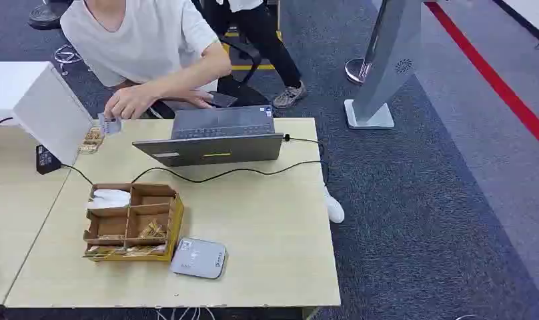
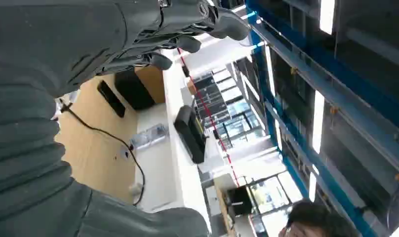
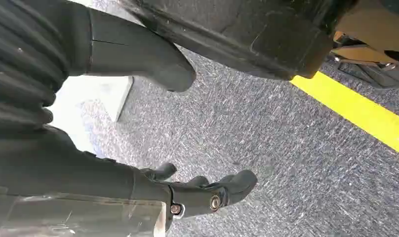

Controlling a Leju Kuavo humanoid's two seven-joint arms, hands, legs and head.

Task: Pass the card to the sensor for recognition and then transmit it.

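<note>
A person in a white T-shirt sits behind the table, and their hand (image 1: pixel 130 101) holds a small card (image 1: pixel 109 125) over the back left corner. The grey flat sensor (image 1: pixel 199 258) lies near the table's front edge, right beside a cardboard divider box (image 1: pixel 133 220). In the left wrist view my left hand (image 2: pixel 103 44) holds nothing, its dark fingers (image 2: pixel 187 42) apart from the thumb. My right hand (image 3: pixel 89 168) hangs over the carpet, fingers (image 3: pixel 212 190) stretched out and nothing in it.
An open laptop (image 1: pixel 213 137) stands at the back of the wooden table (image 1: pixel 273 227), with a black cable (image 1: pixel 240 172) running across the top. A white panel (image 1: pixel 50 110) leans at the left. A grey kiosk stand (image 1: pixel 387 67) rises on the carpet to the right.
</note>
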